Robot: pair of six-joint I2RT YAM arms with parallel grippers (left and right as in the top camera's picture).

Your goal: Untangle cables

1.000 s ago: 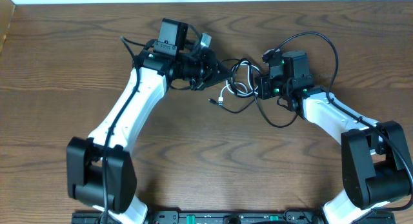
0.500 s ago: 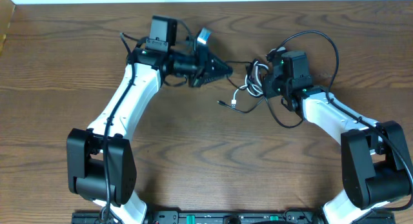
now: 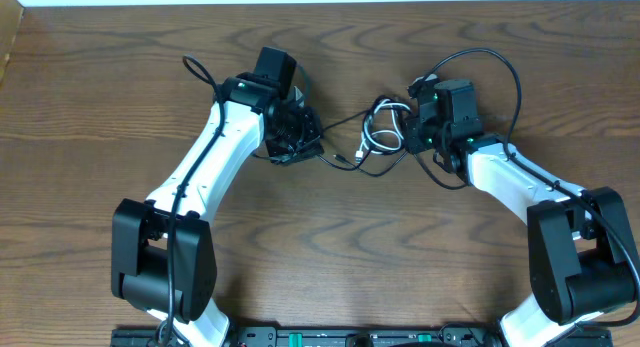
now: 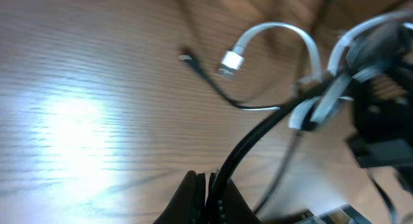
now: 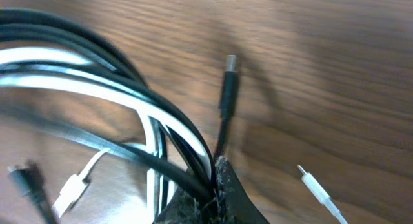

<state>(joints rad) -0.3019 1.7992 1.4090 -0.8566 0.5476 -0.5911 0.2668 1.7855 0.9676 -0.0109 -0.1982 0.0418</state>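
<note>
Cables (image 3: 378, 127) hang tangled above the bench (image 3: 320, 247) between the arms. Left gripper (image 4: 206, 183) pinches the black cable (image 4: 251, 139), white cable (image 4: 279, 26) looping beyond; right gripper (image 5: 216, 180) pinches the bunched loops. Probably light, limp, slippery: grip near plugs.

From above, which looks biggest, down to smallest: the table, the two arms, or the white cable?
1. Table, biggest by far.
2. Left arm and right arm: they look about alike, so I won't rank them.
3. White cable, smallest.
</note>
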